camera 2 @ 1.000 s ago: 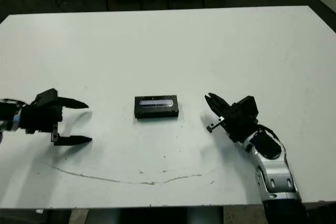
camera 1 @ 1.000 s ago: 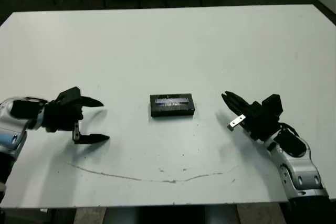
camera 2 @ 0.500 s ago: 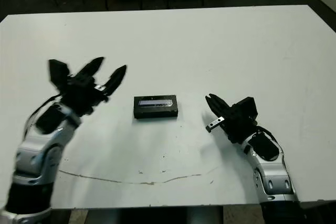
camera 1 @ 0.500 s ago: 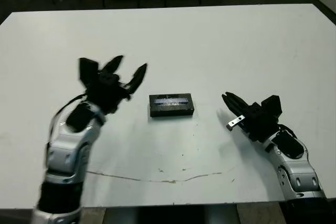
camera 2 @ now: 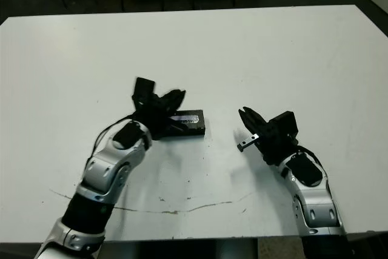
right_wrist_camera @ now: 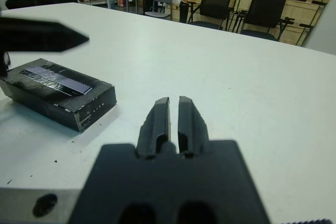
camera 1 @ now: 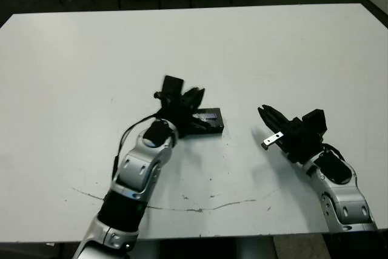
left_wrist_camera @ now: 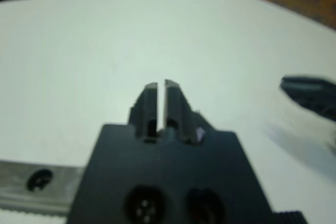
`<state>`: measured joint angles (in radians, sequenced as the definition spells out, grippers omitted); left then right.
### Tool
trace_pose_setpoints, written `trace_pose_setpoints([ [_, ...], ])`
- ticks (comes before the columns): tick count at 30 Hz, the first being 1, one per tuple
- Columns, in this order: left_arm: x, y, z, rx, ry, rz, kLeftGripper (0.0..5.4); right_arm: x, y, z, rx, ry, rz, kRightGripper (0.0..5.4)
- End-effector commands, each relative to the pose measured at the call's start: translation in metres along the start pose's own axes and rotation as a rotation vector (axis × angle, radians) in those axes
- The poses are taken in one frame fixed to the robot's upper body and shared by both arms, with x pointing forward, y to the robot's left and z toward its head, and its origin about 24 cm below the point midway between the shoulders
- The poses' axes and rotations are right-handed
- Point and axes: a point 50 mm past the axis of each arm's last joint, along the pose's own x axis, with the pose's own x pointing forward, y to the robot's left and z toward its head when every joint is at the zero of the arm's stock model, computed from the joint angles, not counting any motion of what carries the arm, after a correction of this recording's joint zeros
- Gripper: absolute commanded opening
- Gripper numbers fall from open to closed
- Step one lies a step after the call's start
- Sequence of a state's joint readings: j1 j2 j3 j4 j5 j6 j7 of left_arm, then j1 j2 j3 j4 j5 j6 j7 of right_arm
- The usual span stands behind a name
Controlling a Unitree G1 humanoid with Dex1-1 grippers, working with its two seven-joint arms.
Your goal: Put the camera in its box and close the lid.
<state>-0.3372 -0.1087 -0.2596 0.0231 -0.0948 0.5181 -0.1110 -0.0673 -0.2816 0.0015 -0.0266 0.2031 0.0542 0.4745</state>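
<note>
1. Camera status comes first: it does not show in any view. The only task item on the white table (camera 1: 273, 47) is a closed black block near the middle. The lid (right_wrist_camera: 58, 78), with its pale lilac label facing up, sits squarely on the box (right_wrist_camera: 63, 106). I cannot tell whether the camera is inside.

2. Main risk: the left arm reaches across the box's left end, and its image is blurred, which suggests speed. A fast or low approach could knock the light box sideways or spin it on the smooth table.

3. Second risk: with its fingers this close together, the left gripper (left_wrist_camera: 161, 85) cannot straddle the lid. Pressing down as it is would push or tip the box instead of gripping it.

4. Third risk: if the lid fits snugly, lifting it with one gripper could carry the whole box up with it. It could then drop, so the other arm probably has to steady the base.

5. Left gripper: the fingers are nearly together with only a thin slit between them, and nothing is held. The right wrist view shows one of its fingers (right_wrist_camera: 47, 30) hovering just above the lid. I cannot tell whether any part touches the box.

6. Right gripper (right_wrist_camera: 174, 99): the fingers are likewise pressed almost together and hold nothing. It sits low over the table, well apart from the box on the box's right side, and points past the box's far side.
</note>
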Motion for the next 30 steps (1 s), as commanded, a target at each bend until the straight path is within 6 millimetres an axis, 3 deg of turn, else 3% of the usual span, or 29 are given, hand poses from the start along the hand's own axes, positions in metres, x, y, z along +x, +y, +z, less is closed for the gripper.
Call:
trace_pose_setpoints([
  [1,-0.001,0.002,-0.025,0.006,0.120,0.031,0.01,-0.003,0.002,-0.006,0.013,0.045,-0.005,0.00],
  [9,-0.006,0.004,-0.070,0.051,0.286,0.041,0.01,-0.003,0.002,-0.007,0.009,0.041,-0.001,0.00],
  [14,-0.006,0.011,-0.082,0.035,0.327,0.043,0.01,-0.003,0.002,-0.008,0.022,0.040,0.003,0.00],
  [21,-0.015,0.023,-0.067,0.048,0.241,0.026,0.01,-0.003,0.002,-0.012,0.018,0.013,0.021,0.00],
  [25,-0.036,0.026,-0.048,0.066,0.055,-0.017,0.01,-0.002,0.000,-0.014,0.010,0.005,0.027,0.00],
  [30,-0.068,0.044,-0.031,0.155,-0.149,0.056,0.01,-0.002,0.001,-0.014,0.030,0.004,0.020,0.00],
])
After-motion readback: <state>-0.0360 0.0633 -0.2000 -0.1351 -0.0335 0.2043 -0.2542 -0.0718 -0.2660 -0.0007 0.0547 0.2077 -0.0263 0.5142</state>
